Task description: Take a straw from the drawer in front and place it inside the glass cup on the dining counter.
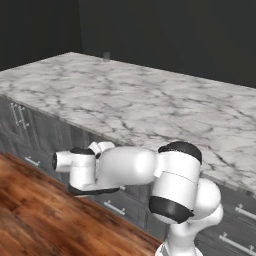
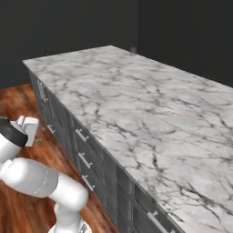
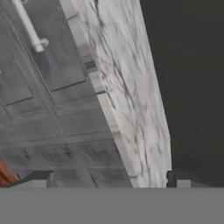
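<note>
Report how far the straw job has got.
Nothing looks done yet. The drawers under the counter are all shut, and the straw cannot be seen. The end effector is open and empty, held low before the drawer fronts. The cup stands at the counter's far edge. Left: open the drawer, take the straw, put it in the cup.

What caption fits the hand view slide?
Open end effector facing closed dark-grey drawer fronts with a silver handle, beside the dining counter edge.

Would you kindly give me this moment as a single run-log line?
gripper: open, holding nothing | drawer fronts: shut | glass cup: far on dining counter
</note>
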Tool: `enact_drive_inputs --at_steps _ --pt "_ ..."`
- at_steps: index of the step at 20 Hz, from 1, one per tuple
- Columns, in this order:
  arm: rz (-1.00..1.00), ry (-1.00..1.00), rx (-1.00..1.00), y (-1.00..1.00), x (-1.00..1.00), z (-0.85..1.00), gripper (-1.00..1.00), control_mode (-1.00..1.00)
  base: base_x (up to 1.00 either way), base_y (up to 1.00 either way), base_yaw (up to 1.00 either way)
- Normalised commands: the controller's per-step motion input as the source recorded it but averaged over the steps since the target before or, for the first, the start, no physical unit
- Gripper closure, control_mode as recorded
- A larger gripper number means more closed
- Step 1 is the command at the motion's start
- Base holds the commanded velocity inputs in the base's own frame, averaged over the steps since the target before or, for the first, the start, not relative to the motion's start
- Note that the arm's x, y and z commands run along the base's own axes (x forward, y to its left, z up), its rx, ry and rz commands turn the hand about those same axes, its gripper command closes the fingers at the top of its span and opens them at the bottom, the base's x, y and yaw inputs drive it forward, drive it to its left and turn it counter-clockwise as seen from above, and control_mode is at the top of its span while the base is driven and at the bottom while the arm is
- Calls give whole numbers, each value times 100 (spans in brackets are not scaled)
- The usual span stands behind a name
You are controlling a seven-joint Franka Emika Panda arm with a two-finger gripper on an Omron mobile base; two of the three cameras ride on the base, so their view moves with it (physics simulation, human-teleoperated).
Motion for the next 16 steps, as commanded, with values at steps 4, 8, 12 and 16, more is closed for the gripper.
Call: enact_drive_inputs --at_steps 4,8,12,16 --pt "-8 -3 -20 0 35 -30 -100 -100 0 0 0" --pt "-11 -2 -20 0 34 -33 -100 -100 0 0 0" --pt "-10 -1 -20 0 41 -33 -100 -100 0 0 0" --pt "-7 -1 -17 0 41 -29 -100 -100 0 0 0"
